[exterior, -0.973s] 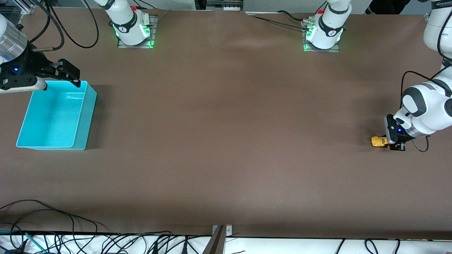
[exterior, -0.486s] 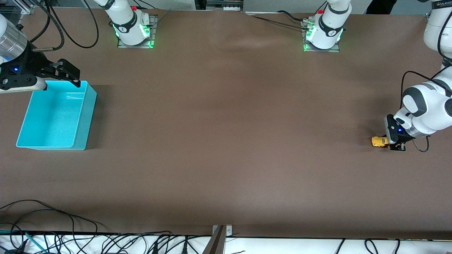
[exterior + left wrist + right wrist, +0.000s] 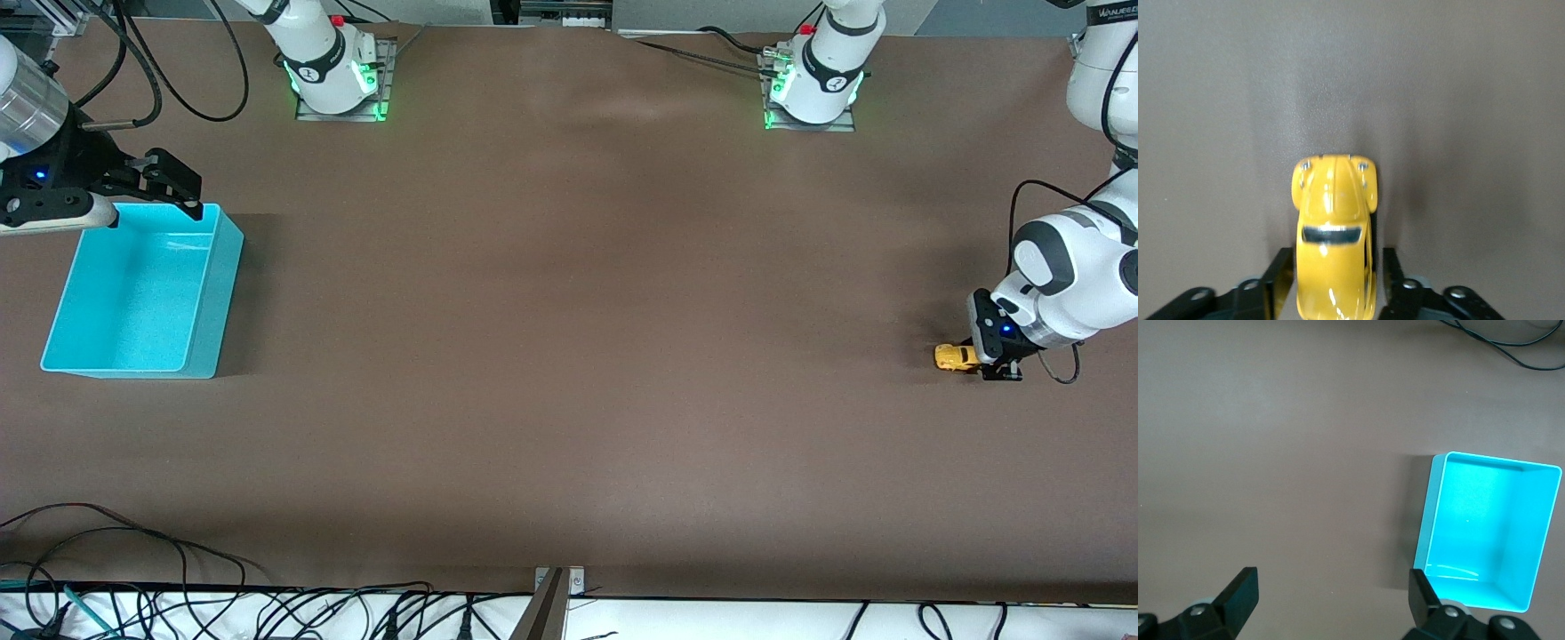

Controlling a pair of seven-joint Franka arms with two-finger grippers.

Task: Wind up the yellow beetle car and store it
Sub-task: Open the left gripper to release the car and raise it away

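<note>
Fingers of the left gripper (image 3: 1333, 280) sit low on the table (image 3: 569, 356), straddling the rear of the yellow beetle car (image 3: 1333, 237); slim gaps show each side, so not clamped. Open clear of the flanks, let the car go. Right gripper (image 3: 182, 191) waits, fingers wide apart and empty, over the turquoise bin (image 3: 213, 293) rim at that arm's end.

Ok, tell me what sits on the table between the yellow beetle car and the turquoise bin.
Nothing: in the front view only bare brown table runs from the yellow beetle car to the turquoise bin.
</note>
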